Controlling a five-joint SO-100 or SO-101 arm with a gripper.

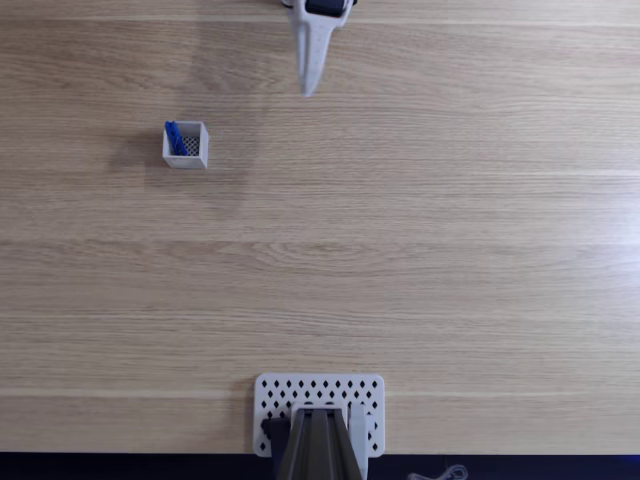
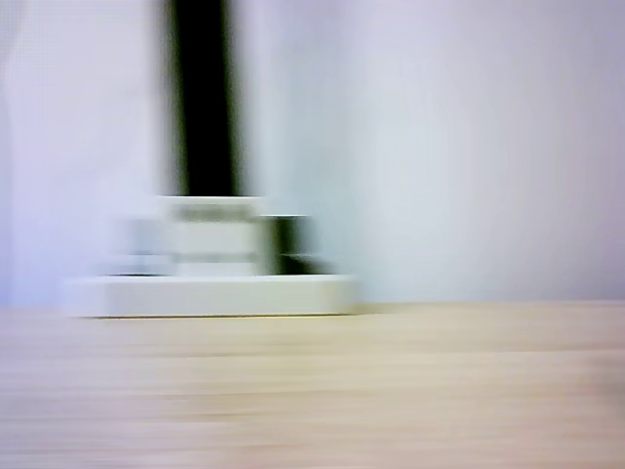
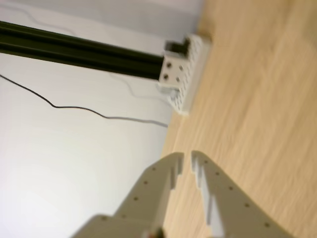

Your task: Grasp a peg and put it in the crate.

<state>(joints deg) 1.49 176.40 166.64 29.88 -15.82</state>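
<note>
Peg (image 1: pixel 174 138) in crate (image 1: pixel 199 147), upper left of the wooden tabletop in the fixed view.

Small, bright blue and slim, standing tilted against the crate's left inner wall, upper end level with the rim, lower end down on the dark mesh floor. Tiny white square open-top box with thin walls, upright on the wood, mesh bottom showing to the right of the blue stick.

Peg (image 1: pixel 174 138) in crate (image 1: pixel 187 145), gripper (image 1: pixel 310 90) well apart, top centre
</note>
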